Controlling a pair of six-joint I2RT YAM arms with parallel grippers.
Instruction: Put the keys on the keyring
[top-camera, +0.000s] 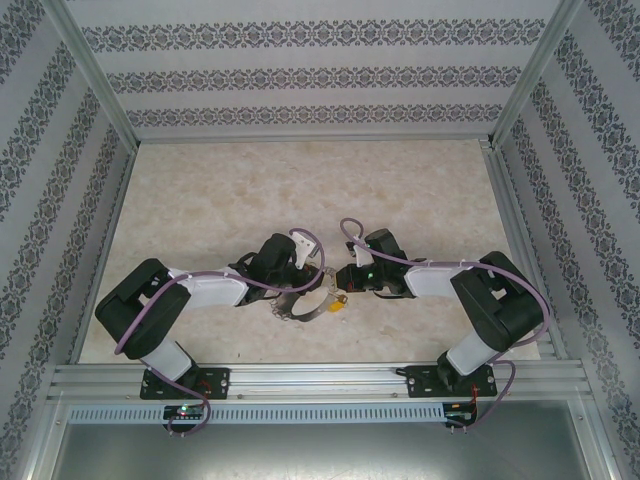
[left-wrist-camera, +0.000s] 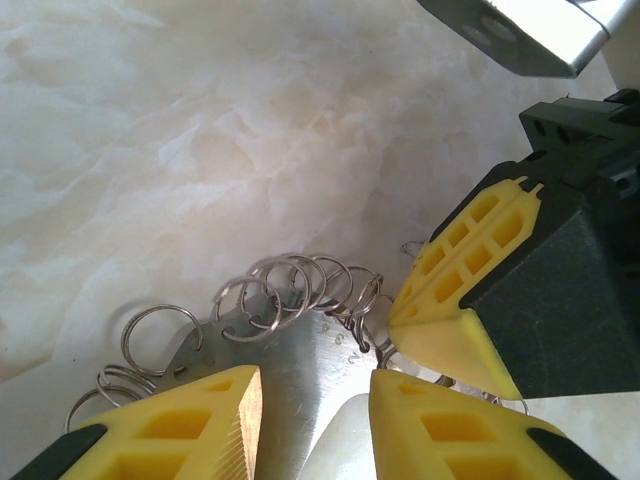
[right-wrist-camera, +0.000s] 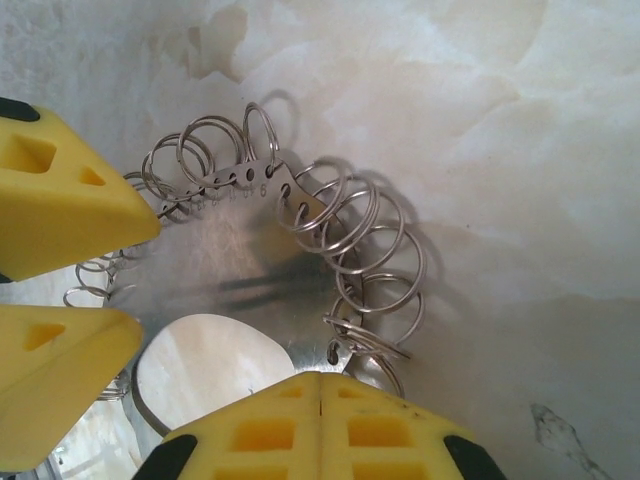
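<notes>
The keyring (top-camera: 305, 312) is a flat grey metal hoop (left-wrist-camera: 290, 350) with small split rings (left-wrist-camera: 290, 290) threaded along its rim. It hangs just above the table between both arms. My left gripper (left-wrist-camera: 315, 385) straddles its band, which fills the gap between the two yellow fingers. In the right wrist view those fingers (right-wrist-camera: 60, 200) sit at the hoop's (right-wrist-camera: 240, 250) left side. My right gripper (right-wrist-camera: 320, 378) is shut, its tips pressed together at the hoop's rim beside a small ring (right-wrist-camera: 375, 345). It shows as a yellow wedge (left-wrist-camera: 400, 315) in the left wrist view. The keys are hidden.
The tabletop (top-camera: 300, 190) is pale marble-patterned. Aluminium rails (top-camera: 310, 378) run along its near edge and sides, with patterned walls (top-camera: 300, 80) behind. Both arms (top-camera: 160, 300) (top-camera: 490, 295) meet near the front centre.
</notes>
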